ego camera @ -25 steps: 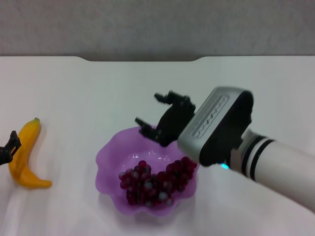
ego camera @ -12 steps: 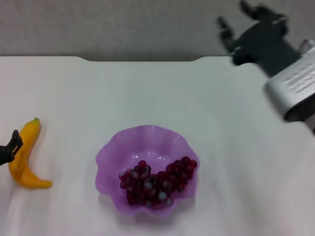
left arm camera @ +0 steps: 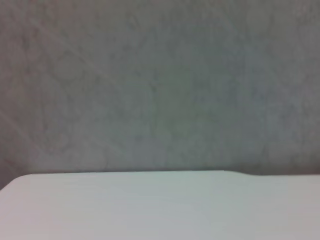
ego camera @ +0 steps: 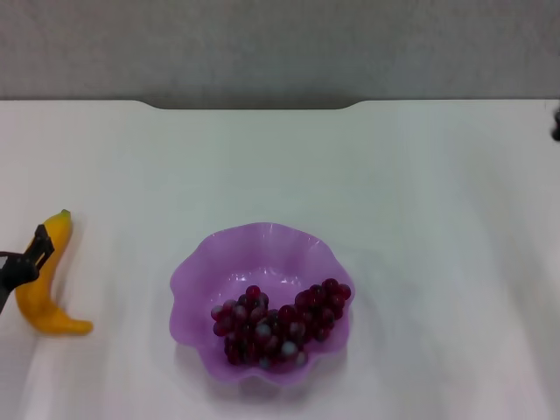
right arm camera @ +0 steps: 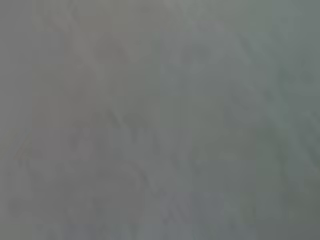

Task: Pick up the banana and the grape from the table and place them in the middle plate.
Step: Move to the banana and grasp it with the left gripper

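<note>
The purple scalloped middle plate point(ego camera: 197, 271) sits on the white table point(ego camera: 420, 219) at centre front. The bunch of dark red-purple grapes point(ego camera: 278, 325) lies inside it, toward its front right. The yellow-orange banana point(ego camera: 42, 278) lies on the table at the far left, greenish tip pointing away. A black part of my left gripper point(ego camera: 24, 261) shows at the left edge, right beside the banana's upper half. Only a dark sliver of my right gripper point(ego camera: 556, 125) shows at the right edge, far from the plate.
The table's notched far edge point(ego camera: 254, 105) meets a grey wall. The left wrist view shows the tabletop point(left arm camera: 160, 210) and the wall; the right wrist view shows only grey wall.
My right arm has lifted away from over the plate, swung up and to the right, and almost left the view. The grapes stay in the plate. The left gripper edged slightly toward the banana.
</note>
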Robot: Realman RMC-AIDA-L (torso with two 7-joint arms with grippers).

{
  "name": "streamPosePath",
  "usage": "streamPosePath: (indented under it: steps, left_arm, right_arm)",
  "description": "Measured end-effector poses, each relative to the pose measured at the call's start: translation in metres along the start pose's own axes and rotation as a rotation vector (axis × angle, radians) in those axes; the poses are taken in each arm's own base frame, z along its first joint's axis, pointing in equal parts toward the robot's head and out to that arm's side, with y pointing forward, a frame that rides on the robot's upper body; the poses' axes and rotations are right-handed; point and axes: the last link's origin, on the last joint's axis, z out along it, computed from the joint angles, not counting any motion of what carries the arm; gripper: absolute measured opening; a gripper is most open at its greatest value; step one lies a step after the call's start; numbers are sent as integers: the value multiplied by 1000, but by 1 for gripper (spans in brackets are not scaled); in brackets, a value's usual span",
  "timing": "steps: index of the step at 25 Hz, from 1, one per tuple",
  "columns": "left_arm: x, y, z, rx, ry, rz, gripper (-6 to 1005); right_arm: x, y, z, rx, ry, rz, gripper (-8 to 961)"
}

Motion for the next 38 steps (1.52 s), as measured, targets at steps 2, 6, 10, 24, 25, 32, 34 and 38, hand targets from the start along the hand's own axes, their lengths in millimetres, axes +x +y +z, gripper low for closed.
streamPosePath:
  steps: [2,6,10,24,25,32,34,38]
  left_arm:
    - [5,4,0,-10,34,-11,897]
    - [14,13,-3,-39,108,-43,897]
    - [15,19,0,-59,103,-32,897]
    - [5,-5,24,85,-91,-46,894]
    - [4,-3,23,78,-94,-36,893]
    - [-3,11,22,12,-130,7,889]
    - [-4,12,22,6,-137,12,888]
    - [-7,12,19,1,-148,22,886]
  right_arm:
    - [22,-9,-4,22,64,41,123]
    - [73,-22,-16,56,206,84,62]
    - [118,-19,-33,41,338,89,25]
    - [107,6,-25,-61,297,88,2]
    - [107,6,-25,-61,297,88,2]
    - [104,9,-24,-70,287,90,2]
    - [104,9,-24,-71,287,90,2]
    - [102,13,-23,-81,279,91,2]
